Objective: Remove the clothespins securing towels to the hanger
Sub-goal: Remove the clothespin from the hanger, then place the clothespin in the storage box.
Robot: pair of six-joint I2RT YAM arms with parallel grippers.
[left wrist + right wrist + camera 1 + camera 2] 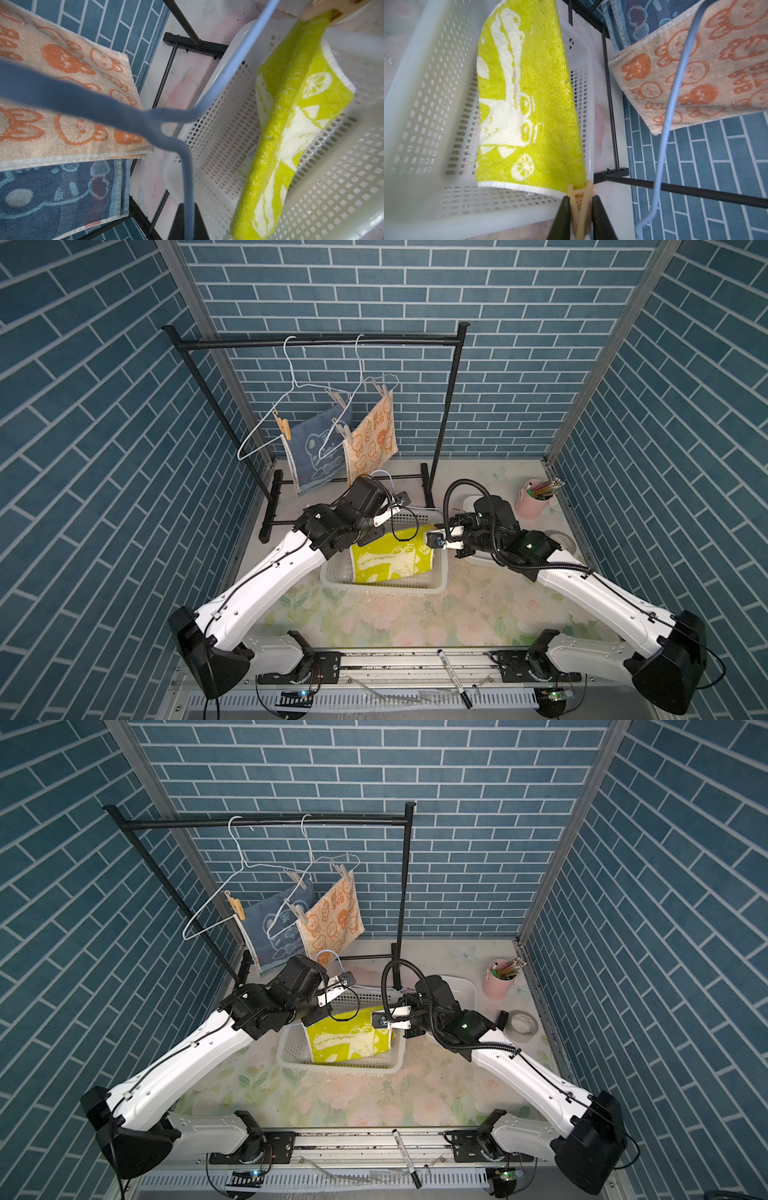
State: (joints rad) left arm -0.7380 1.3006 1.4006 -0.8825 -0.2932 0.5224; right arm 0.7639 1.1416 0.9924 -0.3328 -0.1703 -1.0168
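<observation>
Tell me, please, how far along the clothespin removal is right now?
Done: the blue hanger is off the rack, shut in the left tool, and the yellow-green towel droops into the basket. In hand: the right tool squeezes a tan clothespin on that towel's corner. Left: four clothespins hold the denim-blue towel and orange towel up on the rack.

A floral-printed tabletop (415, 614) is seen in both top views. A white perforated basket (386, 588) is set near its middle. Behind the basket, the feet of a black clothes rack (269, 510) are planted. To the basket's right, a white tub (463, 988), a pink pencil cup (528, 504) and a tape roll (525, 1037) are placed.
</observation>
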